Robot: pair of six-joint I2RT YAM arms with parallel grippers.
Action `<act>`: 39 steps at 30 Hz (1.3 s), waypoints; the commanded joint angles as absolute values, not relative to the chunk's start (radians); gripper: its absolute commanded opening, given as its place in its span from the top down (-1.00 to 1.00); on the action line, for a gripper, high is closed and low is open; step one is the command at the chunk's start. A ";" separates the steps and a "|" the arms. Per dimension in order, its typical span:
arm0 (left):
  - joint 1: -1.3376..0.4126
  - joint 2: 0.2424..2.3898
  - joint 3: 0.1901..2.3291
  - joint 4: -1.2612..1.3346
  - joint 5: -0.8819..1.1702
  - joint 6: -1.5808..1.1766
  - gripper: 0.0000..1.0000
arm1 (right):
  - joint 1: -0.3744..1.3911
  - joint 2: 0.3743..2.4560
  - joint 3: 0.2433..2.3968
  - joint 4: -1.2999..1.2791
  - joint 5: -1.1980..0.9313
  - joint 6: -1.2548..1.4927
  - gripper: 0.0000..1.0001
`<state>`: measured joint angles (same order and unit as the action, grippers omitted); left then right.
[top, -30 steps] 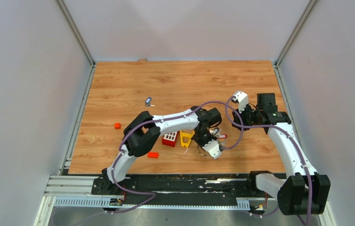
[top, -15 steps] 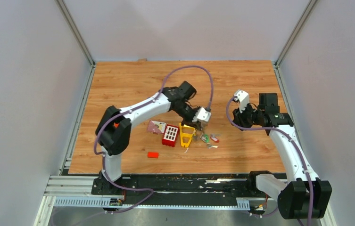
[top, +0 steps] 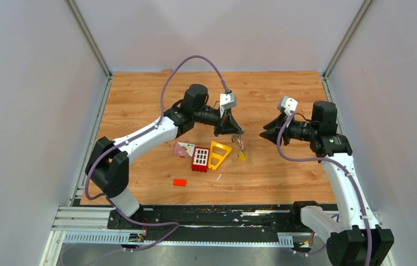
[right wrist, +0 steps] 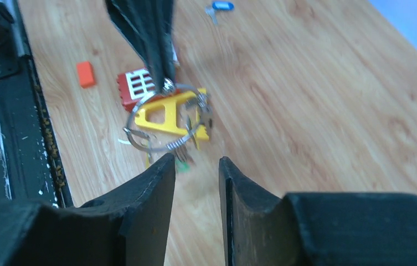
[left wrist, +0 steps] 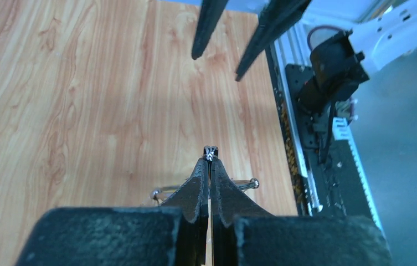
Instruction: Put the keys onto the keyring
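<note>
"Silver wire between the tips of the left gripper: is that the keyring?"

"Yes. The jaws are pressed together on the top of the ring. The loop hangs under the tips, lifted clear of the table."

"And the keys?"

"Several keys dangle from the ring just below those tips, a yellow head lowest. They blur in the right wrist view, so their number cannot be told. One blue key lies flat on the wood, well beyond the left gripper as the right wrist camera sees it."

"The right gripper?"

"Its fingers stand apart, pointed at the ring, near it but not touching."

"What lies further out?"

"Below the hanging ring, towards the left arm's side, a yellow triangular frame lies on the table. Just beside it is a red grid block with white cells. Whether anything sits in those cells cannot be told. Next comes a pink piece. A small red block lies apart, nearer the arm bases."
</note>
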<state>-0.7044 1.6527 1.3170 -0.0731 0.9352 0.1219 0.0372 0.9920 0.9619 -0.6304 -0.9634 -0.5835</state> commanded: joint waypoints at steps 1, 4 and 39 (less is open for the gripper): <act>-0.691 1.600 1.230 0.292 0.992 -0.213 1.00 | 0.069 0.997 0.972 -0.465 -1.179 -0.553 0.28; -0.690 1.584 1.198 0.347 0.981 -0.248 1.00 | 0.102 1.021 0.980 -0.469 -1.207 -0.570 0.25; -0.693 1.544 1.042 0.504 0.968 -0.287 1.00 | 0.280 1.144 0.988 -0.394 -1.020 -0.483 0.56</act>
